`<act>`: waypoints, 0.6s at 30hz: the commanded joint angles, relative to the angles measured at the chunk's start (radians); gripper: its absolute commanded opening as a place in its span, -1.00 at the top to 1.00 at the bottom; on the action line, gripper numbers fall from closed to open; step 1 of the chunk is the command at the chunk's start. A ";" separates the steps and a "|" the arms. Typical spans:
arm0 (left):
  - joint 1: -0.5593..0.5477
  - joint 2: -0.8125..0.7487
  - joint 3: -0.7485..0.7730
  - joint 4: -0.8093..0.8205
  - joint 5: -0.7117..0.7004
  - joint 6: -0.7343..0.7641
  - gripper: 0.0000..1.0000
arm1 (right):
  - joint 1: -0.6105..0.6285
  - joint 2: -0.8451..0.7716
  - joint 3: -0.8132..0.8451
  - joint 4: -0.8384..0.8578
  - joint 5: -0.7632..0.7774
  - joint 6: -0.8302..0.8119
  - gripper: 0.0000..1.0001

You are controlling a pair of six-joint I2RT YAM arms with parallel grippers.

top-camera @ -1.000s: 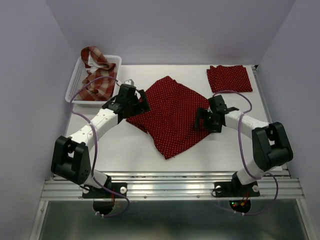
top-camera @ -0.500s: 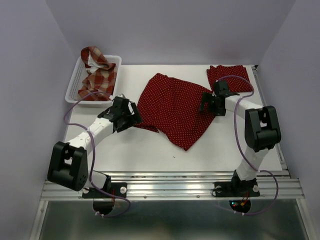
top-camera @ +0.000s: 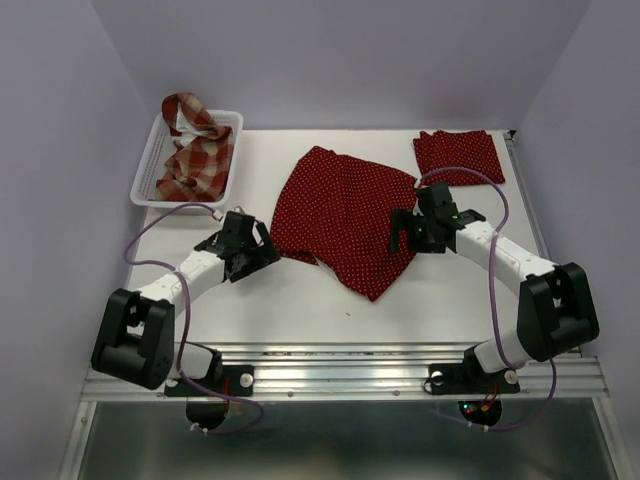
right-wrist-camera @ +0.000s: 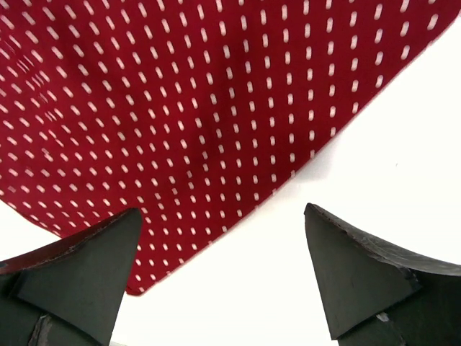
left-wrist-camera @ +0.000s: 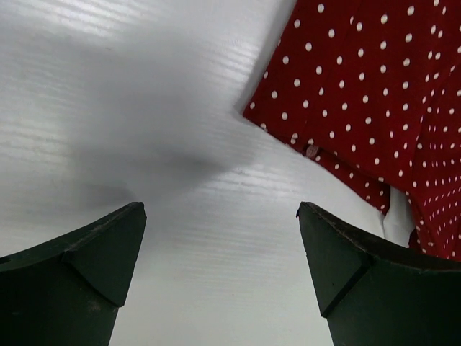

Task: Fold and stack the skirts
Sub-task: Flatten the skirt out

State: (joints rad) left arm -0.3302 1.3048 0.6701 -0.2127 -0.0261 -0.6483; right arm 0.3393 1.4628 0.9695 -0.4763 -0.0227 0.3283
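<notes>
Jaws stand wide and empty on your left gripper (left-wrist-camera: 220, 207) and right gripper (right-wrist-camera: 222, 210), at the left and right edges of the dotted skirt (top-camera: 345, 215) lying rumpled mid-frame in the top view. Expect light, limp cloth that sags; pinch corners or hem. It's dark red with tiny white dots.

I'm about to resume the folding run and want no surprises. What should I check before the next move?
1. The left end effector open and empty: ok.
2. The right end effector open and empty: ok, over the spread skirt's edge.
3. The spread skirt squared to the table: not ok, it lies skewed.
4. The folded skirt at far right bare on top: ok.
5. The plaid skirt out of the basket: not ok, it lies inside.
</notes>
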 commanded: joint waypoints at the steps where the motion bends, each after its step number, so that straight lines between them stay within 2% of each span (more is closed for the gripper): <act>1: 0.048 0.059 0.057 0.134 0.004 -0.016 -0.97 | 0.049 -0.022 -0.012 -0.068 -0.011 -0.011 -1.00; 3: 0.091 0.080 0.062 0.194 0.069 -0.036 -0.94 | 0.105 -0.027 -0.015 -0.087 0.012 -0.017 -1.00; 5: 0.102 0.097 0.071 0.205 0.077 -0.042 -0.92 | 0.160 -0.035 -0.025 -0.099 0.053 -0.003 -1.00; 13: 0.108 0.208 0.101 0.294 0.170 -0.045 -0.68 | 0.227 -0.032 -0.057 -0.084 0.096 0.035 -1.00; 14: 0.108 0.221 0.106 0.294 0.182 -0.037 -0.55 | 0.227 -0.035 -0.055 -0.084 0.104 0.034 -1.00; 17: 0.108 0.263 0.120 0.286 0.195 -0.018 -0.33 | 0.237 -0.048 -0.049 -0.091 0.118 0.034 -1.00; 18: 0.108 0.272 0.121 0.283 0.198 -0.014 -0.14 | 0.248 -0.055 -0.049 -0.097 0.127 0.035 -1.00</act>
State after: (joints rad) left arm -0.2222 1.5616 0.7567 0.0559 0.1406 -0.6846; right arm 0.5625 1.4521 0.9077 -0.5652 0.0555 0.3515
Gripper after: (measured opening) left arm 0.678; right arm 0.997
